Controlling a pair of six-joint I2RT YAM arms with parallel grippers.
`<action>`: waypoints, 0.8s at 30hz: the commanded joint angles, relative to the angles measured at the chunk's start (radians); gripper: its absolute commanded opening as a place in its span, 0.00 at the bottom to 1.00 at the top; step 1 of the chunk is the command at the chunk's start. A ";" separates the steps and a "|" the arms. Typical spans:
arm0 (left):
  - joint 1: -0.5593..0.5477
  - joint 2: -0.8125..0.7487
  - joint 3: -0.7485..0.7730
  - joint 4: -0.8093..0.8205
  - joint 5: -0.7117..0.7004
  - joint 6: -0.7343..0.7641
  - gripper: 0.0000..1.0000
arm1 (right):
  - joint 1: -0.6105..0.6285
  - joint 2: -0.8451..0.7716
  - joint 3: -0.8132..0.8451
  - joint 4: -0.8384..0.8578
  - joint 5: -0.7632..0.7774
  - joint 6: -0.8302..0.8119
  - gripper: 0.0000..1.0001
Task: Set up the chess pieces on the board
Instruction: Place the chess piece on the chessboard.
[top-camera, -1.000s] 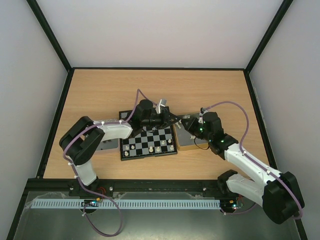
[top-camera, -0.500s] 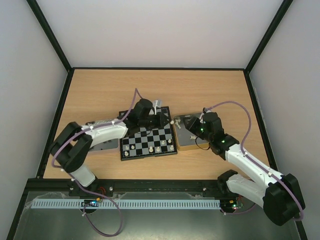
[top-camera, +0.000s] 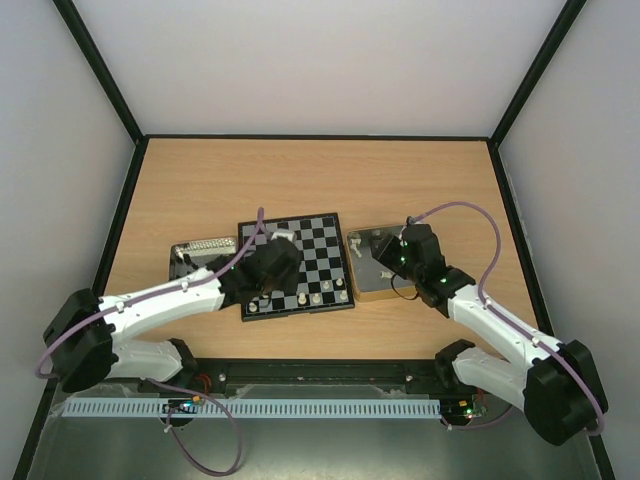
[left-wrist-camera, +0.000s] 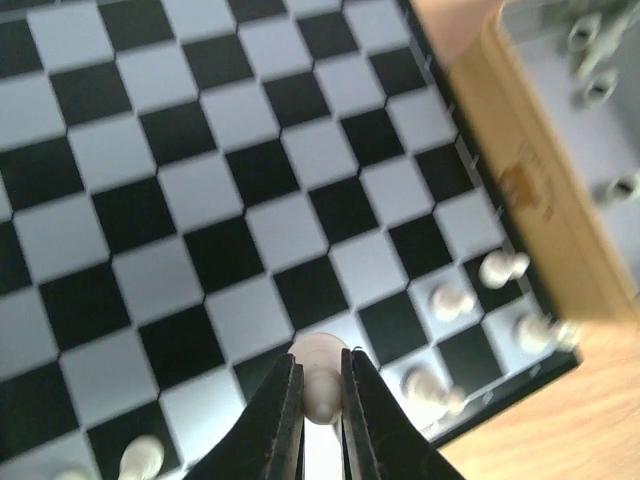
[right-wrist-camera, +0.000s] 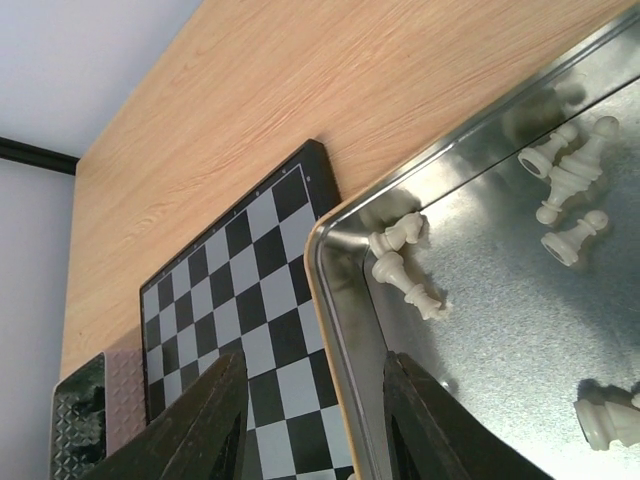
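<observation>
Surroundings. The wooden counter (top-camera: 200, 190) carries the board (top-camera: 320, 245) at centre. It sits between two shallow tins: a dark tin (top-camera: 190, 258) just beside its left edge and a gold-sided tin (right-wrist-camera: 500, 310) just beside its right edge. Loose chessmen (right-wrist-camera: 408, 283) lie on their sides in the gold-sided tin, all cream-white. Two are close to the corner nearest the board, the others further in. Standing chessmen (left-wrist-camera: 500, 268), also cream-white, are upright on squares along the board's near edge, most of them bunched at the corner next to the gold-sided tin.

In the way. One standing chessman is just right of the left tool's fingertips and another is off to their left. For the right tool, the two fallen chessmen lie just beyond its fingers.

Left arm. It is stretched low from its base, crossing the near corner of the dark tin, with the wrist above the near-left part of the board. The left tool (left-wrist-camera: 320, 372) is pinched narrow on a cream-white piece (left-wrist-camera: 320, 350), whose rounded head shows above the fingertips. The piece is over the near rows. I cannot tell whether its foot touches the board.

Right arm. The elbow is bent and the forearm is angled in toward the gold-sided tin. The right tool (right-wrist-camera: 315, 375) hangs over that tin's board-side rim, with its fingers apart and nothing between them.
</observation>
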 joint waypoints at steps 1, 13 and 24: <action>-0.089 -0.051 -0.084 -0.136 -0.155 -0.046 0.09 | 0.004 0.016 0.024 -0.006 0.031 -0.011 0.37; -0.141 -0.134 -0.248 -0.034 -0.071 -0.112 0.10 | 0.003 0.016 0.015 -0.013 0.047 -0.005 0.37; -0.141 -0.099 -0.302 0.049 -0.032 -0.106 0.11 | 0.004 0.033 0.019 -0.012 0.049 -0.009 0.37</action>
